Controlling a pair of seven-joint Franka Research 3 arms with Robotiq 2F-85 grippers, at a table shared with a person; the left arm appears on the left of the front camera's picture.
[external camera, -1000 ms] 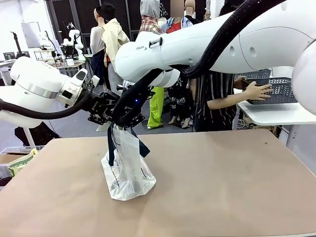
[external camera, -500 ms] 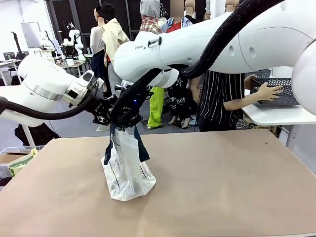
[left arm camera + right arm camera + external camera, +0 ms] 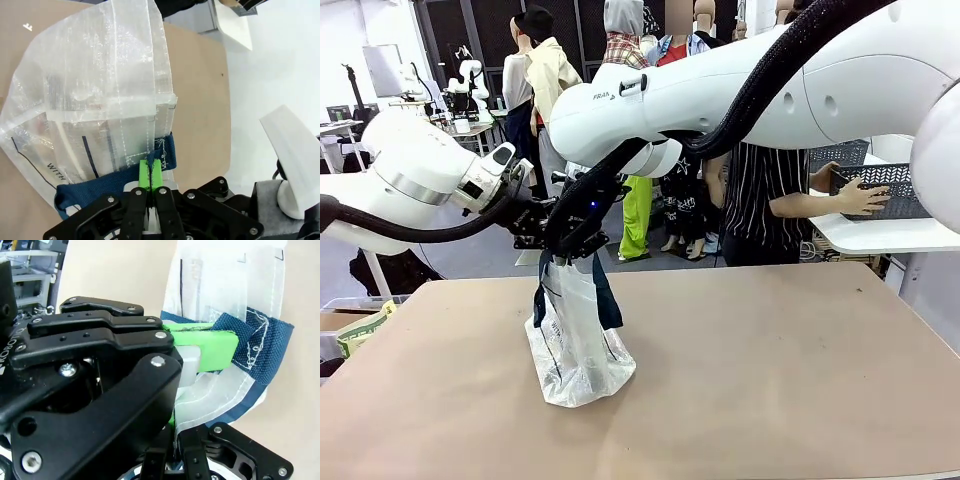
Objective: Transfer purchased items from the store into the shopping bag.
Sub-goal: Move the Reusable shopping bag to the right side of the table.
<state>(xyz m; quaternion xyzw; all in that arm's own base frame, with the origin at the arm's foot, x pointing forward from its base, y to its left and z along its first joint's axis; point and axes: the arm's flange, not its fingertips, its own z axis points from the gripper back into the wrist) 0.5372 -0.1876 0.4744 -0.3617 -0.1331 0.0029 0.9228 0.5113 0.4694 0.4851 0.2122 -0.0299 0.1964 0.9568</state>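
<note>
The shopping bag (image 3: 576, 345), translucent white with navy straps, stands on the brown table, and both grippers hold it up by its top. My left gripper (image 3: 542, 240) comes in from the left. In its wrist view, that gripper (image 3: 151, 172) has its green pads pressed together on the bag's rim (image 3: 150, 107), at the navy strap's seam. My right gripper (image 3: 576, 246) reaches across from the right and is shut on the rim close beside it. In the right wrist view, the left gripper's green pad (image 3: 210, 347) pinches the strap (image 3: 260, 347). The purchased items are out of view.
A person in a striped top stands at the far right with a hand on a dark lattice basket (image 3: 885, 190) on a white side table (image 3: 880, 232). A bin with a greenish pack (image 3: 360, 330) sits off the table's left edge. Bare table (image 3: 770, 370) lies to the right of the bag.
My left gripper has closed its pads on the bag's rim and moved slightly. The bag's top has been pulled a little tighter. The person's hand has shifted along the basket.
</note>
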